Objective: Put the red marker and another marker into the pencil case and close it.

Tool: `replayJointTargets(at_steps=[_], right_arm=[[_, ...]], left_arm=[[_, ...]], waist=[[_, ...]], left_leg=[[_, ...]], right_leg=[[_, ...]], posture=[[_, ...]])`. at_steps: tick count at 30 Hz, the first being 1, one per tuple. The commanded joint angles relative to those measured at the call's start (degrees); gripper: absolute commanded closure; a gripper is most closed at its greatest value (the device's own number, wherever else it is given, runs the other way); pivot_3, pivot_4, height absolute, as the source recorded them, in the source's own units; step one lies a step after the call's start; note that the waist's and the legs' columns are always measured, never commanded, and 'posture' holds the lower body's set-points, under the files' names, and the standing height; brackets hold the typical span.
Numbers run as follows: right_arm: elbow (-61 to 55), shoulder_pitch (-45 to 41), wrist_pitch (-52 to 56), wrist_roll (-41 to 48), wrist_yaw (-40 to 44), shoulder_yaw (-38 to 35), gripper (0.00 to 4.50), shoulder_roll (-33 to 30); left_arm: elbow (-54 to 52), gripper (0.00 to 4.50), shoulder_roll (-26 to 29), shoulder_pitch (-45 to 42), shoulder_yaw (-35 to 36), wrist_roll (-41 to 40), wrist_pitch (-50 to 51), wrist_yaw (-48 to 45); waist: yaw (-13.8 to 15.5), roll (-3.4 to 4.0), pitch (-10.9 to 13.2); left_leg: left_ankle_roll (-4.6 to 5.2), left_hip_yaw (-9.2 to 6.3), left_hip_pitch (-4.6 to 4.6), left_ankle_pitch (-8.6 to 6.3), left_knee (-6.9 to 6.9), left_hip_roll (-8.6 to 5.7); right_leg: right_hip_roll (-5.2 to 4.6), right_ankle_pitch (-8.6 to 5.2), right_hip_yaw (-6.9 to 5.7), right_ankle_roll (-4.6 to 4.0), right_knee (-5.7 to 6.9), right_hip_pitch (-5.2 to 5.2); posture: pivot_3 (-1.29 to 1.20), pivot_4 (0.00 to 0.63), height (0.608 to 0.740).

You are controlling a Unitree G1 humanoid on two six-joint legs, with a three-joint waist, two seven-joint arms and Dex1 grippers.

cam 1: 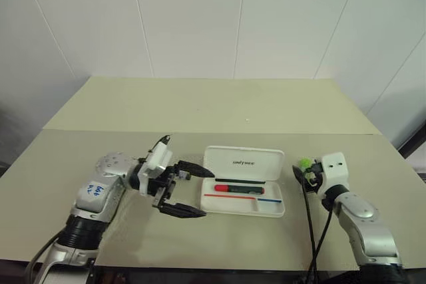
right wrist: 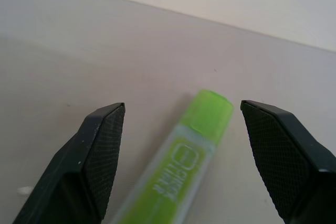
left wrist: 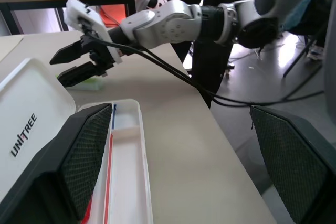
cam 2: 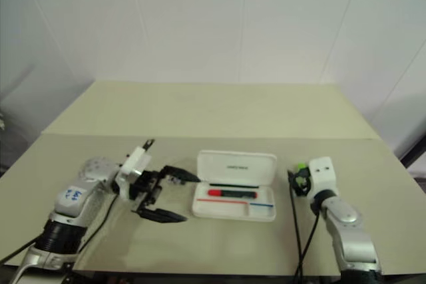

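I'm seeing the table lying pale beige, with the pencil case sitting open on it: flat white hard shell, rounded corners, lid tipped back showing a small dark logo, red and blue stripes running along the tray. The red marker is lying inside the tray, black barrel, bright red cap end. My left gripper is hovering just left of the case, fingers spread wide, holding nothing. My right gripper is standing wide too, straddling the lime-green highlighter, which is lying on the table right of the case, not clamped.
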Motion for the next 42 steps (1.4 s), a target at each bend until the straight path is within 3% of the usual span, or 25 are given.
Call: replayJointTargets(at_steps=[1,12,19,25,29,33,42], right_arm=[[1.52,-1.70,0.86,-1.25,-2.41,-0.24,0.00,0.48],[-4.01,-3.73,12.78,0.57,-5.17,-0.35,0.00,2.23],[-8.58,-6.82,25.73,0.74,-9.34,0.10,0.00,5.23],[-6.98,-10.03,28.54,-0.26,-12.95,-0.47,0.00,8.28],[-6.25,-10.69,30.05,-1.15,-14.67,-0.56,1.16,8.89],[-5.37,-10.91,29.63,-1.97,-14.41,0.28,2.61,8.05],[-6.40,-11.80,26.23,-1.35,-10.63,0.50,2.63,3.56]], left_arm=[[0.19,0.02,1.96,0.85,3.40,-3.50,-0.83,-2.18],[1.26,0.02,6.00,5.01,8.11,-6.15,-3.83,-2.17],[0.17,0.02,5.52,5.47,8.09,-6.62,-4.04,-0.84],[0.66,0.02,5.16,4.64,7.66,-6.42,-4.74,-0.46],[0.47,0.00,5.05,4.41,7.61,-6.51,-4.60,-0.28],[0.30,0.00,4.91,4.21,7.68,-6.83,-4.37,-0.34],[0.73,0.00,5.12,4.43,8.25,-7.57,-4.14,-0.69]], waist=[[0.05,0.00,0.00],[-0.04,-0.01,-0.01],[-0.36,-0.01,-0.01],[-1.43,-0.02,-0.02],[-1.48,-0.02,-0.02],[-1.35,-0.04,-0.03],[-1.25,-0.01,-0.01]], left_leg=[[0.00,-0.01,0.00,0.00,0.01,0.00],[0.00,-0.02,0.04,0.00,0.00,0.04],[0.00,-0.02,0.04,0.00,-0.04,0.05],[0.00,-0.02,0.06,0.00,-0.07,0.06],[0.00,-0.02,0.07,0.00,-0.10,0.06],[0.00,-0.02,0.07,0.00,-0.09,0.05],[0.00,-0.02,0.06,0.00,-0.11,0.03]], right_leg=[[0.00,0.00,0.00,0.00,0.00,0.00],[0.01,-0.01,-0.01,-0.02,0.05,0.00],[0.02,-0.05,-0.03,-0.09,0.11,-0.05],[0.02,-0.05,-0.03,-0.10,0.14,-0.06],[0.02,-0.06,-0.03,-0.10,0.16,-0.07],[0.01,-0.06,-0.03,-0.10,0.16,-0.07],[-0.01,-0.06,-0.02,-0.11,0.11,-0.07]], posture=[[0.00,0.150,0.740],[0.00,0.150,0.740],[0.00,0.150,0.740],[0.00,0.150,0.740],[0.00,0.150,0.740],[0.00,0.150,0.740],[0.00,0.150,0.740]])
